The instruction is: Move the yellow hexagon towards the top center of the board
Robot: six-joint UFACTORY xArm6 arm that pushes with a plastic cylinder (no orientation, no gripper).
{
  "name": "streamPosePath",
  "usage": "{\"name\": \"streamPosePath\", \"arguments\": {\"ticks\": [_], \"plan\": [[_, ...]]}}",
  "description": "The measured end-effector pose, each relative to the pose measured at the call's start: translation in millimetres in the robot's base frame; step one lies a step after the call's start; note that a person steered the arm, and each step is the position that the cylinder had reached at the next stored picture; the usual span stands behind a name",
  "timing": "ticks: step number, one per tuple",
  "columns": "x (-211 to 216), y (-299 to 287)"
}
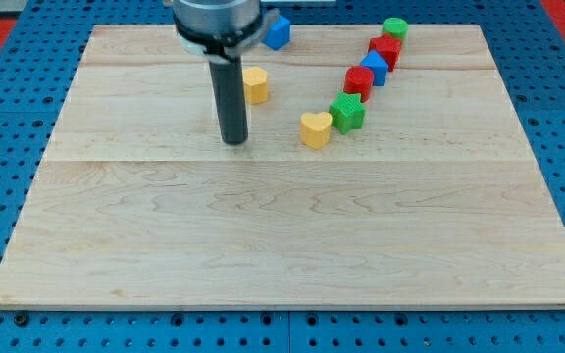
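One smooth yellow hexagon (pixel 255 84) beside my tip (pixel 234 141)

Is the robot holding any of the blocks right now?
No, nothing is held. My tip only pushes, and it rests on the bare board, apart from the yellow hexagon, which sits up and to the view's right of it.

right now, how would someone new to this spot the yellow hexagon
Find the wooden board, then the dark rod; my tip rests there. Just to the view's right and slightly up sits the yellow hexagon, alone, unlike the yellow heart touching the diagonal row.
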State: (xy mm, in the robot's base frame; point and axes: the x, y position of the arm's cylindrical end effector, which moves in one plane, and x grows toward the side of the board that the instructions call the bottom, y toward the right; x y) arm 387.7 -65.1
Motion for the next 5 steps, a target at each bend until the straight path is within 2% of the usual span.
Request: {"name": "streamPosePath", "arguments": {"ticks": [1, 2, 4, 5], "plan": [[-35, -12], [-48, -27], [-72, 58], [-82, 55]]}}
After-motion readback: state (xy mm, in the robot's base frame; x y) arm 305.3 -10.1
